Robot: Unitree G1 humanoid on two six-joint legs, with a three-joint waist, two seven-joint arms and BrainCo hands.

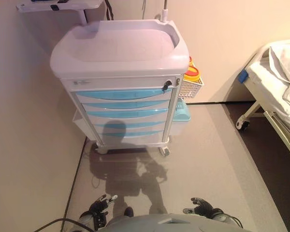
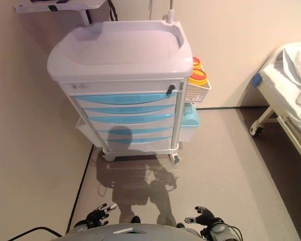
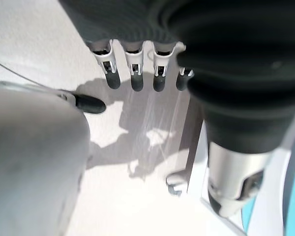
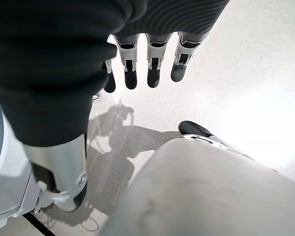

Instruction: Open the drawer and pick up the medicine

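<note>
A white medical cart point(image 1: 120, 50) stands ahead against the wall, with several closed drawers with blue fronts; the top drawer point(image 1: 123, 94) sits under a small black lock point(image 1: 167, 85). No medicine shows. My left hand point(image 1: 100, 209) hangs low at the bottom left, far from the cart, fingers straight and empty; its fingers point(image 3: 135, 73) point at the floor in the left wrist view. My right hand point(image 1: 203, 209) hangs low at the bottom right, open and empty; its fingers point(image 4: 152, 64) show straight in the right wrist view.
A wire basket point(image 1: 191, 88) with yellow-lidded containers hangs on the cart's right side, a blue bin point(image 1: 181, 115) below it. A hospital bed point(image 1: 275, 82) stands at the right. A wall runs along the left. The cart's wheels point(image 1: 164, 151) rest on grey floor.
</note>
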